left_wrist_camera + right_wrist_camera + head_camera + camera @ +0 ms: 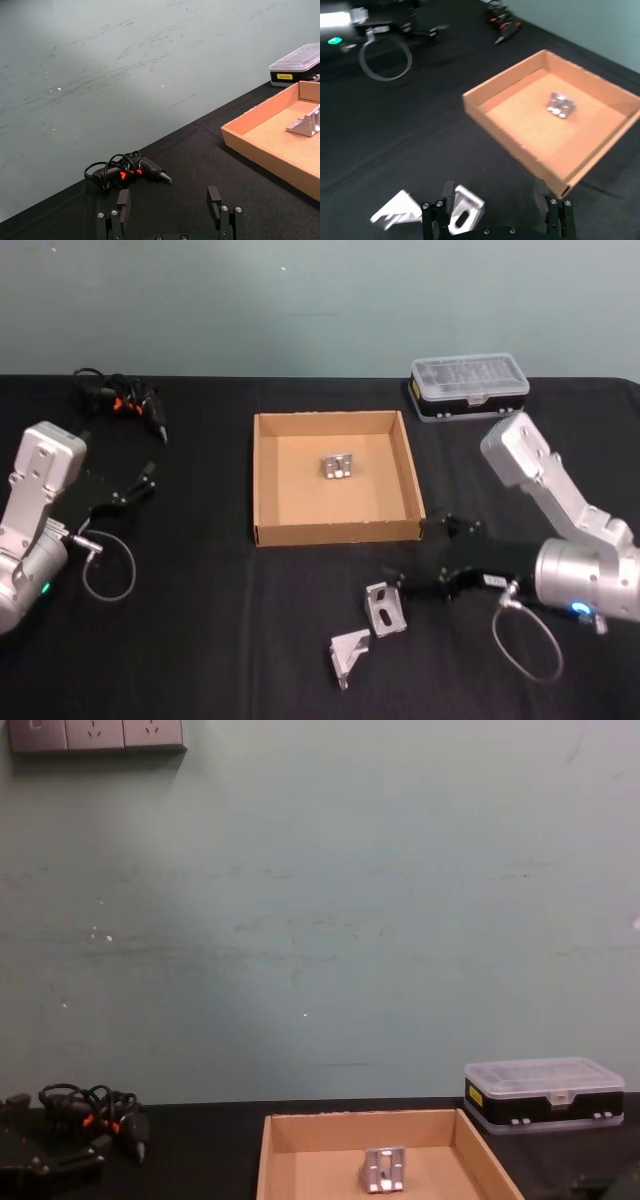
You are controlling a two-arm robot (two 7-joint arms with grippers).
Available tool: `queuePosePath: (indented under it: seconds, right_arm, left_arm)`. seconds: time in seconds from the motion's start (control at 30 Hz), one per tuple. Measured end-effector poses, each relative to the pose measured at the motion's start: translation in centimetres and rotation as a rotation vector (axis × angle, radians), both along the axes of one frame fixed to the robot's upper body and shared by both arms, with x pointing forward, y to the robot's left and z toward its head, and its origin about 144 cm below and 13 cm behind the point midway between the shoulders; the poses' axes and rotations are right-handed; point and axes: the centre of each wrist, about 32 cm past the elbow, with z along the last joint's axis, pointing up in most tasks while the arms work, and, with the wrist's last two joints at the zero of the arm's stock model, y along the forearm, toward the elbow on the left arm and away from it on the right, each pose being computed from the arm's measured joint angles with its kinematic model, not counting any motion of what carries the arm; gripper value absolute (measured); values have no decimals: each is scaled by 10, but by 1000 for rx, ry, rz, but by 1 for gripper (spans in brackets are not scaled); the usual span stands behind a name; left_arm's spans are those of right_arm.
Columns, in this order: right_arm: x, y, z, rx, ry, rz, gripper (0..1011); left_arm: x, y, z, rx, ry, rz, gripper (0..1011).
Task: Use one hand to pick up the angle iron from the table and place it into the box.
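Take the wide, shallow tan cardboard box (335, 533) in the middle of the flat black matte tabletop (200, 640) as your landmark.

Your right gripper (425, 553) sits low over the tabletop just off the box's near right corner, pointing back toward the box. Its fingers are spread wide and hold nothing. In the right wrist view, the slotted silver metal angle iron (465, 212) stands between them, close against one finger (447, 192) and well clear of the other. I can't tell you whether it touches that finger.

From the head view, this slotted silver metal angle iron (386, 608) rests on the tabletop on the near side of the box, toward its right end, outside the walls.

A second silver angle iron (348, 655) lies a little nearer to you than the first, also outside the box. A third silver angle iron (338, 467) already lies inside the box, near the centre of its floor.

Your left gripper (140, 483) is parked well to the left of the box, its fingers spread apart and empty.

Beyond it, off the box's far left corner, lies a tangle of black cables with red bits (120, 400). A small black plastic case with a clear lid (470, 388) sits just past the box's far right corner.
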Motion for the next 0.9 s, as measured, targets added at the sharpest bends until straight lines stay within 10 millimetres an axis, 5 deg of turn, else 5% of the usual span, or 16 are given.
queuePosePath:
  seconds: [0.43,0.9]
  right_arm:
    - [1,-12,-15,-33,32,131,1004]
    - [11,1,-28,-30,65,96,1004]
  left_arm:
    - [0,0,0,0,0,0,1000]
    - [0,0,0,0,0,0,1000]
